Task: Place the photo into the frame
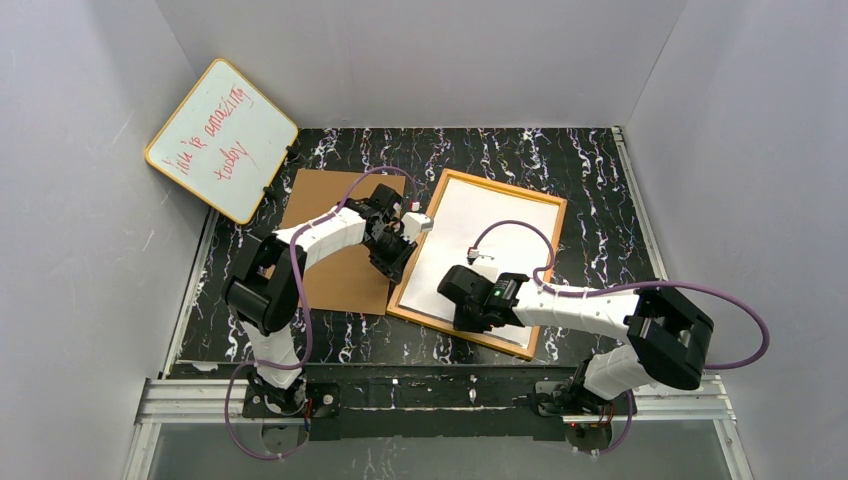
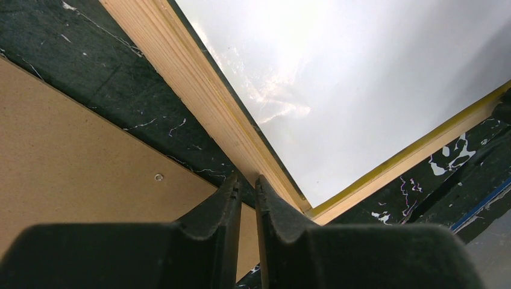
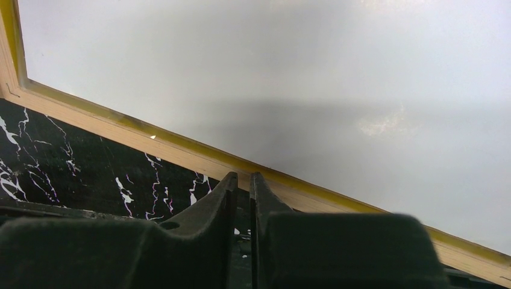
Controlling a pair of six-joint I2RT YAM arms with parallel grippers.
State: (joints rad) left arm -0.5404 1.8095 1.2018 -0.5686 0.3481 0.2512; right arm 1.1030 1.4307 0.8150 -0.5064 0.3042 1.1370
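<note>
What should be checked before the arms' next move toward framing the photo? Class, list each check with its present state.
1. The frame lies flat, back up: ok.
2. The photo sits white side up inside it: ok.
3. Photo seated flush along every edge: cannot tell.
4. The backing board covers the photo: not ok, it lies left of the frame.
5. The left gripper is shut and empty at the frame's left rail: ok.
6. The right gripper is nearly shut and empty at the near rail: ok.
</note>
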